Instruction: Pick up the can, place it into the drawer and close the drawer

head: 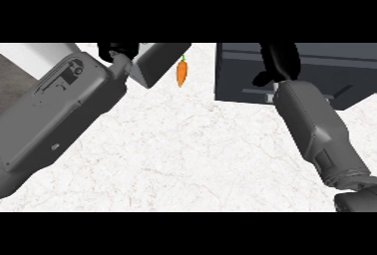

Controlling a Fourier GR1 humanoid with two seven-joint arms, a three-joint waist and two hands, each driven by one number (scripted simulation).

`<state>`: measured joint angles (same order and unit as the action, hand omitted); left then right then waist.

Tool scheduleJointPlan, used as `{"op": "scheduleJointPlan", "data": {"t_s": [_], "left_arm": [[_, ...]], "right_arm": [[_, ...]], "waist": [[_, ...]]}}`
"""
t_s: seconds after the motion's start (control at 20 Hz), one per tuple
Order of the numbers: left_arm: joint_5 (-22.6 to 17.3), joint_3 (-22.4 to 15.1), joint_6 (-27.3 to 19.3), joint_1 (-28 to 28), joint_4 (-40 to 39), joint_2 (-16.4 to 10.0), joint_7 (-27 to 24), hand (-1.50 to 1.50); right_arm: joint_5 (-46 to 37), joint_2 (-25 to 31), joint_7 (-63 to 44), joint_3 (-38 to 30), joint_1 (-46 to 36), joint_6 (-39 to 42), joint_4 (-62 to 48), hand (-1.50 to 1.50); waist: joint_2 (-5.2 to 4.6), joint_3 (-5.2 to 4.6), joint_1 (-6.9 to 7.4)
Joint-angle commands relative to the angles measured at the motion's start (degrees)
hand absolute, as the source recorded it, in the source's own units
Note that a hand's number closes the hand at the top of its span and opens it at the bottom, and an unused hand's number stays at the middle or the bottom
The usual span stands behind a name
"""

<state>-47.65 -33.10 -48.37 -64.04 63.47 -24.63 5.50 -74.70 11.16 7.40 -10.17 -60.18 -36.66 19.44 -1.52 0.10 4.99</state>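
Desk (184, 149): a white marbled top that fills most of the head view.

Left forearm (55, 114): grey, and large in the view. It runs from the lower left edge up toward the top centre-left. The left hand (117, 51) is black and sits at the top of this arm, partly cut off by the upper edge of the view. Whether it is apart, together or clamped on anything cannot be told.

Grey block (158, 62): a light grey, slab-like body just beside the left hand, on its right side.

Carrot (182, 72): small and orange. It lies on the desk between the grey block and the drawer unit, its long axis up and down in the view and its green end at the top.

Drawer unit (324, 69): a dark box at the upper right. Whether its drawer is out or in cannot be told.

Right forearm (316, 132): grey, rising from the lower right corner. The right hand (280, 62) is over the drawer unit with its fingers bent, curled on nothing visible.

Can: it shows nowhere in this view, so its position cannot be told.
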Motion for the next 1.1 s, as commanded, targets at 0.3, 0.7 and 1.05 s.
{"op": "scheduleJointPlan", "data": {"t_s": [0.3,0.7,1.05], "left_arm": [[1.5,-0.5,-1.4,-0.5,3.9,-1.6,4.0,-1.5],[1.6,-0.3,-0.3,2.8,7.8,-3.7,4.2,-1.5],[1.5,0.6,0.4,3.5,8.5,-4.3,4.2,-1.5]], "right_arm": [[-0.9,3.2,-3.3,-1.6,-8.8,-0.4,-6.0,-1.5],[10.6,0.7,9.1,-11.1,-9.4,6.8,-7.7,-1.5],[22.7,-1.2,13.4,-22.9,-11.9,13.1,-7.5,-1.5]], "waist": [[-0.31,0.07,1.4],[-0.25,0.26,2.31],[-0.2,0.23,1.73]]}}
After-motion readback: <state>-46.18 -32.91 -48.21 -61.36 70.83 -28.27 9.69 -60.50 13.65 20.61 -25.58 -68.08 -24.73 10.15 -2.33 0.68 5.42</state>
